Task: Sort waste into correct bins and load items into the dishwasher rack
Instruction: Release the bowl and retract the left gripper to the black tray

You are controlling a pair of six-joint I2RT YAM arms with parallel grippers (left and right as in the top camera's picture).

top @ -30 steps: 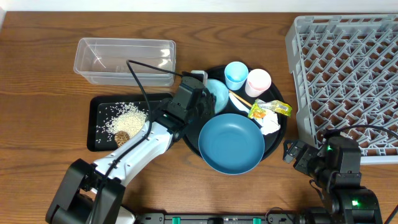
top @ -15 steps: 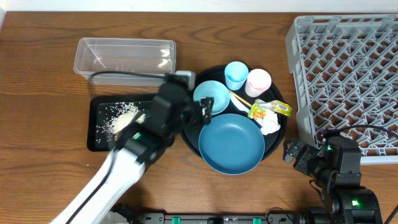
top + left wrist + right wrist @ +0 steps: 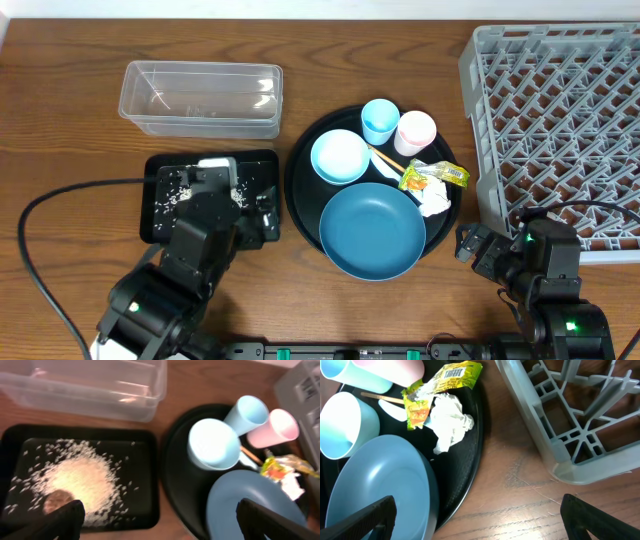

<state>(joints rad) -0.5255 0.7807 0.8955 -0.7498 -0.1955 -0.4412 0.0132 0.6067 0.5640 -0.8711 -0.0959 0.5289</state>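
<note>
From overhead, the left arm (image 3: 190, 255) covered the shallow black tray (image 3: 153, 225) on the half toward the tabletop's front edge, hiding the brown food lump (image 3: 56, 502), which showed only softly blurred in the left wrist view. The dishwasher rack (image 3: 560, 100) was cut off at the right.

Desk (image 3: 60, 110) is showing brown wood grain; clear tub (image 3: 200, 95) is looking like glossy plastic; rack (image 3: 560, 110) is reading matt grey plastic; wrapper (image 3: 435, 176) is glinting, crinkled; tissue (image 3: 433, 200) is looking papery.

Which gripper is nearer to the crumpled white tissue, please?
Right. The right gripper lies near the tissue; the left gripper is beyond the blue plate, over the rectangular black tray.
</note>
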